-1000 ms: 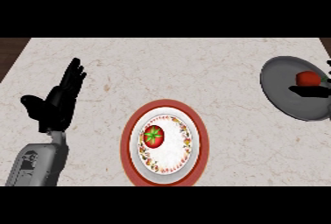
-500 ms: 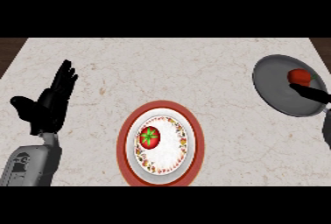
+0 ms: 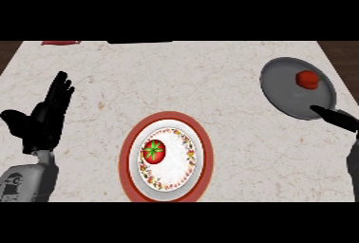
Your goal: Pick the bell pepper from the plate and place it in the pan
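A round red vegetable with a green stem top (image 3: pixel 154 151) lies on the white, red-rimmed plate (image 3: pixel 199 153) at the counter's middle front. The grey pan (image 3: pixel 288 92) sits at the far right. A second, smaller red piece (image 3: pixel 307 79) lies inside the pan. My left hand (image 3: pixel 43 118) rests open at the left edge, fingers up, well apart from the plate. Only part of my right hand (image 3: pixel 353 161) and forearm shows at the right edge, by the pan's near rim and touching nothing that I can see.
The pale marble counter (image 3: pixel 210 80) spreads between plate and pan. A flat red thing (image 3: pixel 57 42) and a dark thing (image 3: pixel 140 42) lie at the far edge. Dark wood floor shows past the counter's far corners.
Plate, pan and left hand have all slid leftward in the view, bringing the whole pan into sight. The visible part of the right hand now sits lower at the right edge.
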{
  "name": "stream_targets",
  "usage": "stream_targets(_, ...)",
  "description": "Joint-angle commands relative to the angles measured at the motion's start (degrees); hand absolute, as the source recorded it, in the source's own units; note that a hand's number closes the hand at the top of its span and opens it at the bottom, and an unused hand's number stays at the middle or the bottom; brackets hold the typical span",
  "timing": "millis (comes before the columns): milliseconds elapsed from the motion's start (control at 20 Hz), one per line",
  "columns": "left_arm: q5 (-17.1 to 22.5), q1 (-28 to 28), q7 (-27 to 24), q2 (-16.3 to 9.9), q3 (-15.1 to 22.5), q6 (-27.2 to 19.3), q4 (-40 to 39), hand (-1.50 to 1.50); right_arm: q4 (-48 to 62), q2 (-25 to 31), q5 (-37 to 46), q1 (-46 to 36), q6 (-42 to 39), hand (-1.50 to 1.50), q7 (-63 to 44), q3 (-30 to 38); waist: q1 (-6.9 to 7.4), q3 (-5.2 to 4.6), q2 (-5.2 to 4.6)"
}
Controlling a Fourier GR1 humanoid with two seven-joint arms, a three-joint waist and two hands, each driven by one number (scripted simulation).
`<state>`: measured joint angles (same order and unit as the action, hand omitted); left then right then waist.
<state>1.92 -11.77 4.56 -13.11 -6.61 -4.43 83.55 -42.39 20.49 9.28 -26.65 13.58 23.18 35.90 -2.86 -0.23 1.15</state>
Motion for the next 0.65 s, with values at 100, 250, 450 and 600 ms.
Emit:
stream_targets(100, -0.1, 2.81, 0.3, 0.1, 0.15, -0.08, 3.12, 0.0, -21.48, -3.64, -2.84, 12.92, -5.44, -1.5, -6.8, -2.37, -0.84, -0.11, 0.34)
stream_targets(250, 0.19, 2.77, -0.42, -0.03, -0.37, 0.34, 1.37, 0.0, -33.19, -7.3, -3.53, 20.67, -5.79, -1.5, -9.59, -3.53, -1.44, -0.14, 0.18)
stream_targets(450, -0.91, 2.42, 0.31, 0.97, 1.43, -0.21, 3.99, 0.0, -51.69, -11.17, -2.97, 31.13, -7.04, -1.5, -18.57, -6.72, 0.27, 0.0, -0.41)
stream_targets(600, -1.32, -1.15, 1.15, 0.62, 0.5, -0.99, 0.93, 0.0, -62.86, -15.98, 0.02, 38.93, -5.65, -1.5, -23.15, -9.98, 0.97, 0.09, -0.84)
